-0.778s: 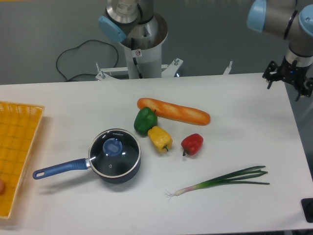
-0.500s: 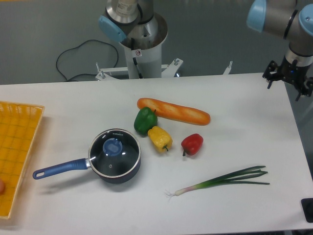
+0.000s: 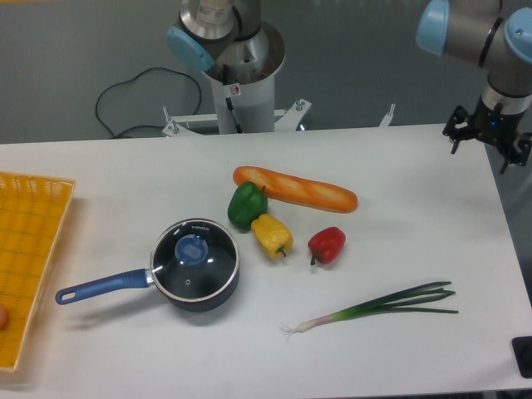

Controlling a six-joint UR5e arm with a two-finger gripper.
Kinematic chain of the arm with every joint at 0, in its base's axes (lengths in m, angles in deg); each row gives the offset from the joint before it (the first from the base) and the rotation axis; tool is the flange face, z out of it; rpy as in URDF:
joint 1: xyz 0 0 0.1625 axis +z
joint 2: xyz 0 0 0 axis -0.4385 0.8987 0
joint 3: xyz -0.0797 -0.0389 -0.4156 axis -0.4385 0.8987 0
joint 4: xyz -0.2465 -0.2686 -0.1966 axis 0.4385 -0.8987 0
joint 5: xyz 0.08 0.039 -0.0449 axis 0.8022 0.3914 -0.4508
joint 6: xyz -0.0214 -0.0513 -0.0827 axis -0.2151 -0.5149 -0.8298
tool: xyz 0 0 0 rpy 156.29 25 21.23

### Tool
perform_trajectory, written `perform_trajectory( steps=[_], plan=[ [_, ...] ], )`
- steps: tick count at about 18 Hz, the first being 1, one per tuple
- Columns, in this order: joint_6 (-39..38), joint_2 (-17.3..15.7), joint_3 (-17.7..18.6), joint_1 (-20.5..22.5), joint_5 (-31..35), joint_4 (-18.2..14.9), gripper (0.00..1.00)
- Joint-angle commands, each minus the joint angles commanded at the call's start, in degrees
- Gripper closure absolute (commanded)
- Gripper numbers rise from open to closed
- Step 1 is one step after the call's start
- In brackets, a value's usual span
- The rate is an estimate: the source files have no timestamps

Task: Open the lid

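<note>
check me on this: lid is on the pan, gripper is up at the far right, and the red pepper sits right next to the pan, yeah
Not quite. The camera view shows the yellow pepper right next to the pan; the red pepper sits beyond it, farther right. The rest holds: the lid is on the pan and the gripper is up at the far right.

Colours across the white table (image 3: 125, 174)

Dark blue saucepan (image 3: 195, 278), blue-knobbed clear lid (image 3: 194, 258); green (image 3: 246, 204), yellow (image 3: 272, 235), red peppers (image 3: 327, 244); golden-orange baguette (image 3: 294, 189); yellow gridded basket (image 3: 29, 249).
</note>
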Motion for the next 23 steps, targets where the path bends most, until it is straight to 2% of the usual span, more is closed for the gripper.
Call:
perform_trajectory(
  steps=[4, 8, 12, 15, 18, 23],
  plan=[
    [0.00, -2.46, 0.54, -0.26, 0.27, -0.18, 0.00],
    [-1.22, -3.60, 0.62, -3.25, 0.53, -0.18, 0.00],
    [-10.35, -5.71, 1.15, -9.04, 0.62, -0.88, 0.00],
    [-16.24, -6.06, 1.50, -13.35, 0.62, -0.88, 0.00],
    [-19.15, -5.98, 2.11, -16.34, 0.53, -0.88, 0.00],
    [-21.88, -6.68, 4.83, -18.89, 0.53, -0.27, 0.00]
  ],
)
